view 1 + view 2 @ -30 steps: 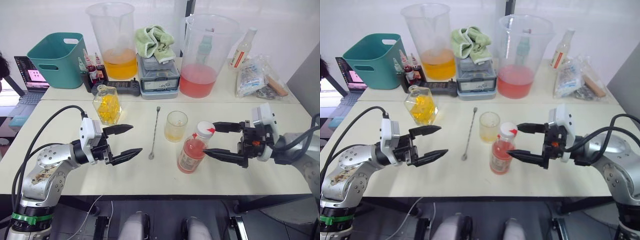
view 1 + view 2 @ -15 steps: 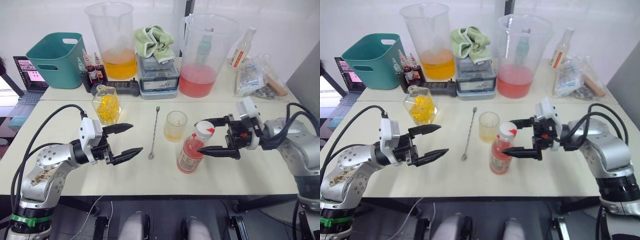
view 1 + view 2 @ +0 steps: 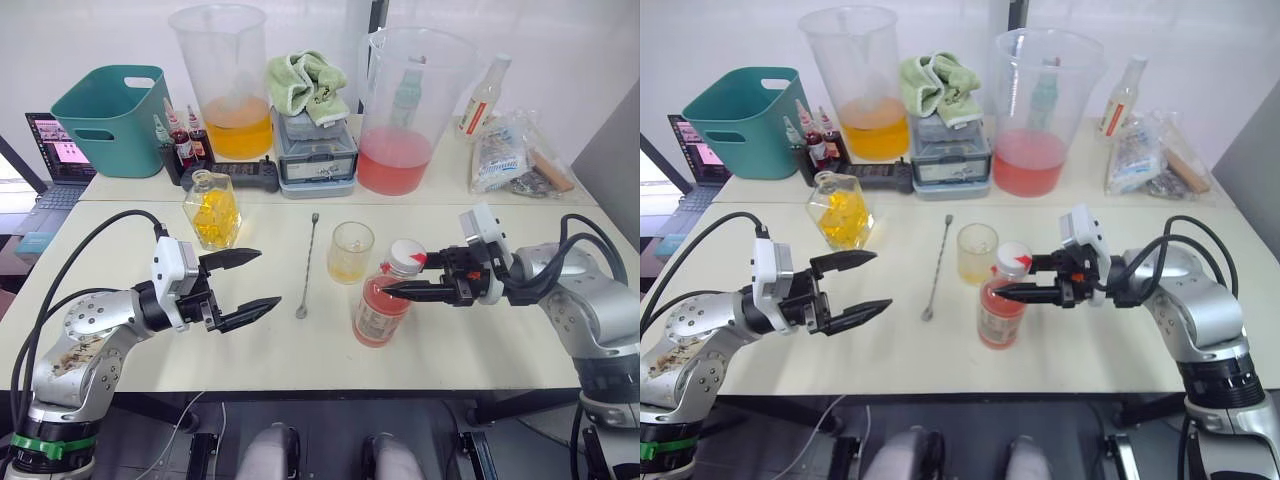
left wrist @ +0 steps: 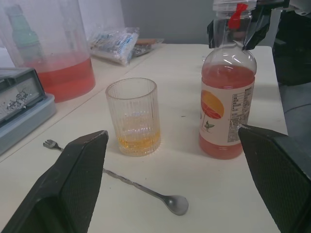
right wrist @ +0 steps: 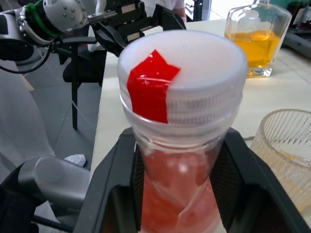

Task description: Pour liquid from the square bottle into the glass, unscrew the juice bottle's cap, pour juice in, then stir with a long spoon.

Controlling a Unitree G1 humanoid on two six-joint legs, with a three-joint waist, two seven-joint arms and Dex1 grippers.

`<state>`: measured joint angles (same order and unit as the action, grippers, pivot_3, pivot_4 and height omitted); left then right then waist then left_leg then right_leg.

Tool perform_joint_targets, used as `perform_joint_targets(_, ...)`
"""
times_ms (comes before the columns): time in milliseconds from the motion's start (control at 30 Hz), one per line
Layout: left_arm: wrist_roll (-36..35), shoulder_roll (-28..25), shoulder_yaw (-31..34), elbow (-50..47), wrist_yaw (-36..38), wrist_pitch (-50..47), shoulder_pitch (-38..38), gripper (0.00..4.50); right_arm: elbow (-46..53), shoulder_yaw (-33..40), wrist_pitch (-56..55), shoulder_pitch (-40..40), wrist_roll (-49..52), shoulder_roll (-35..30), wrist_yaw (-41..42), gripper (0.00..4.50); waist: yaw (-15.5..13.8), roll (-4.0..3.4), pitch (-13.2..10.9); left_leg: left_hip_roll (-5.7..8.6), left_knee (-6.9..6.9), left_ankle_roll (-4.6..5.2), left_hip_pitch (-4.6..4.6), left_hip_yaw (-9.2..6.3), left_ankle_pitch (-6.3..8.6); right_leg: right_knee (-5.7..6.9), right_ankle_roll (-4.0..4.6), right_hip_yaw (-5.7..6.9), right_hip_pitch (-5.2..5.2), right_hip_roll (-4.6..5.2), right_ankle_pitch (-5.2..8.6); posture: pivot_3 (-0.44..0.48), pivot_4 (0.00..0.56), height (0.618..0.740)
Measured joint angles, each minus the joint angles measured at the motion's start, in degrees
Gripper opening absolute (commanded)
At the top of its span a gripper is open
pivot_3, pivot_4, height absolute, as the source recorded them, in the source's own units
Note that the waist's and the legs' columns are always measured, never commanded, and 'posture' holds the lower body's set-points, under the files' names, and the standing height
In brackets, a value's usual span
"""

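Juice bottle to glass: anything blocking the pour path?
Nothing visible. The juice bottle stands upright right beside the glass, with bare table between them. The long spoon lies on the glass's far side. The white cap is still on; the right gripper's fingers flank the neck just below it.
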<state>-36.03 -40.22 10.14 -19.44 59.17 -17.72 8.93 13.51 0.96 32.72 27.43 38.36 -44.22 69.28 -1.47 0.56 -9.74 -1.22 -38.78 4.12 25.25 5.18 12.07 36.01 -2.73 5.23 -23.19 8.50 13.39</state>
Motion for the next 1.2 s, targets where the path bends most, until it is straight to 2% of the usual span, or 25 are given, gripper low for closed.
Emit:
perform_joint_targets(333,-0.1,0.0,-0.4,1.6,2.2,0.0,1.5,4.5,15.9,5.7,12.4,-3.7,7.6,2.7,-21.2,1.33,-0.3,0.0,0.0,-0.03,0.0,0.0,0.0,0.01,0.01,-0.01,0.0,0.0,0.0,0.0,0.0,0.0,0.15,0.736)
perform_joint_targets(467,0.0,0.7,-1.2,2.7,2.7,0.2,2.5,4.5,19.7,5.8,14.6,-6.1,9.0,3.5,-26.3,1.33,-0.3,0.0,0.0,-0.02,0.0,0.01,0.0,0.03,0.01,-0.01,0.0,-0.02,0.0,0.0,0.0,0.0,0.15,0.736)
perform_joint_targets(733,0.1,1.3,-2.4,3.7,3.8,0.3,3.0,4.5,21.0,4.6,13.9,-8.8,6.7,4.3,-30.5,1.33,-0.2,0.0,0.0,-0.02,0.01,0.01,0.0,0.02,0.0,-0.01,0.0,-0.02,-0.01,-0.02,0.0,0.0,0.15,0.736)
perform_joint_targets(1067,0.0,1.1,-2.4,4.1,5.0,0.3,3.3,4.5,21.9,2.3,10.9,-9.3,3.3,4.6,-30.6,1.33,0.1,0.0,0.0,-0.03,0.0,0.01,0.0,0.01,0.0,0.0,0.0,-0.01,0.0,-0.04,0.0,0.0,0.15,0.736)
perform_joint_targets(1133,0.0,1.1,-2.4,4.1,5.0,0.2,3.3,4.5,22.0,1.9,10.1,-9.5,2.8,4.7,-30.6,2.39,0.2,0.0,0.0,-0.05,0.0,0.01,-0.01,0.01,0.0,0.0,0.0,-0.01,0.01,-0.05,0.01,0.0,0.15,0.736)
perform_joint_targets(1200,0.0,0.9,-2.4,4.1,5.2,0.1,3.4,4.5,22.0,1.7,9.4,-10.0,2.4,4.7,-30.5,3.07,0.3,0.0,0.0,-0.06,0.0,0.01,-0.02,0.01,0.0,0.0,0.0,-0.01,0.01,-0.06,0.01,0.0,0.15,0.736)
